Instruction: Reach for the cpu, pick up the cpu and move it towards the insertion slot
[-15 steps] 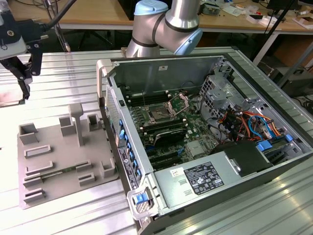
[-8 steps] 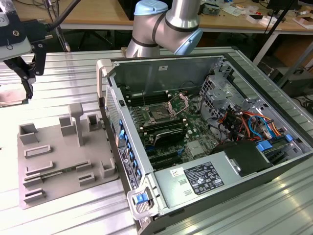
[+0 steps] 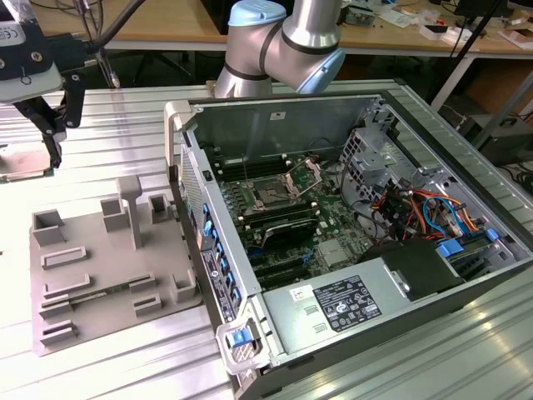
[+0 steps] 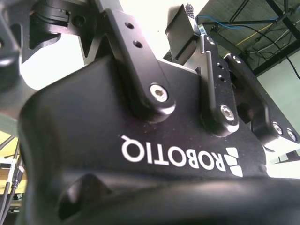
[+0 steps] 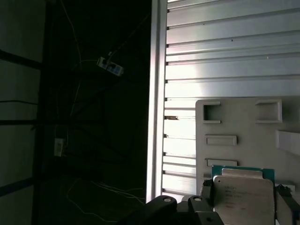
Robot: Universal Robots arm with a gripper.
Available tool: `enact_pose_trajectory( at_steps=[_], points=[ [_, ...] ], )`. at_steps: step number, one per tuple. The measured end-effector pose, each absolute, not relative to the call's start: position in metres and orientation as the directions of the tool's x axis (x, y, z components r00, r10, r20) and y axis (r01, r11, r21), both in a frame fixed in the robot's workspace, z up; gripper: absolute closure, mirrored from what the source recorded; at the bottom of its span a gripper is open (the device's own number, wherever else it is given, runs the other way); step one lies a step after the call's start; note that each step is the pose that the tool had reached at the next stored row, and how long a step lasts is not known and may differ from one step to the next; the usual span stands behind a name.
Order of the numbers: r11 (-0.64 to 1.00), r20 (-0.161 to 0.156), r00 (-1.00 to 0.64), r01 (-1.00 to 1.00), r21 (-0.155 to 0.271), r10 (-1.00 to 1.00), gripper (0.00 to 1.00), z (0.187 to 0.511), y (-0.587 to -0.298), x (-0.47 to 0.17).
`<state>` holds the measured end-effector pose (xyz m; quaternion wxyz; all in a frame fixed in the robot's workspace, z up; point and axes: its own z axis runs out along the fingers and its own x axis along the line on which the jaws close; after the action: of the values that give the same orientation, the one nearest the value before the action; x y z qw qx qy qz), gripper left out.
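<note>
**Exterior view.**
- Black two-fingered gripper [image 3: 37,143]: at the exterior view's far left, over the ribbed aluminium counter [image 3: 125,367].
- The cpu [image 3: 21,164]: a thin pale square chip, washed out by glare, held between the gripper's fingers. One finger tip [image 3: 56,157] is at its edge.
- Flat grey plastic tray with raised rectangular frames [image 3: 92,250]: on the counter just beside the gripper, towards the exterior view's right. The chip is off the tray, not in a frame.
- Open grey metal computer case [image 3: 358,108]: further to the exterior view's right.
- The insertion slot [image 3: 271,197]: a small dark square socket on the green board inside the case. Its silvery frame [image 3: 305,175] is hinged up and the socket is vacant.
- The cpu and the slot are well apart, with the tray and the case wall between them.

**Second wrist view.**
- Close underside of the gripper's black housing and its linkage bars [image 4: 136,51], with the bright counter and the floor beyond.

**First wrist view.**
- The cpu [image 5: 243,194]: silvery-white metal top with a greenish rim. It sits between the fingers [image 5: 206,199], which are closed in against two opposite edges.
- The grey tray [image 5: 243,105] and the counter slats [image 5: 225,56] lie beyond it.

**Progress (judgement).**
- Reach done.
- Grasp apparently made, and the chip has cleared the counter.
- Transport to the slot is essentially all outstanding.
</note>
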<state>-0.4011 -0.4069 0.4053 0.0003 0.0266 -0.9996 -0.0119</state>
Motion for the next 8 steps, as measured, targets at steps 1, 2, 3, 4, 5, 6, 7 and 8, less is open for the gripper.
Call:
enact_pose_trajectory(
  at_steps=[1, 2, 3, 4, 5, 6, 7, 8],
  points=[
    [0.998, 0.000, -0.999, -0.053, 0.024, -0.053, 0.45, 0.4053, -0.4069, -0.4006],
    [0.998, 0.000, -0.999, -0.053, 0.024, -0.053, 0.45, 0.4053, -0.4069, -0.4001],
    [0.998, 0.000, -0.999, -0.053, 0.024, -0.053, 0.45, 0.4053, -0.4069, -0.3994],
    [0.998, 0.000, -0.999, -0.053, 0.024, -0.053, 0.45, 0.4053, -0.4069, -0.3989],
    [0.998, 0.000, -0.999, -0.053, 0.024, -0.053, 0.45, 0.4053, -0.4069, -0.3982],
    [0.998, 0.000, -0.999, -0.053, 0.024, -0.053, 0.45, 0.4053, -0.4069, -0.3974],
    [0.998, 0.000, -0.999, -0.053, 0.024, -0.053, 0.45, 0.4053, -0.4069, -0.3968],
    [0.998, 0.000, -0.999, -0.053, 0.024, -0.053, 0.45, 0.4053, -0.4069, -0.3961]
  ],
)
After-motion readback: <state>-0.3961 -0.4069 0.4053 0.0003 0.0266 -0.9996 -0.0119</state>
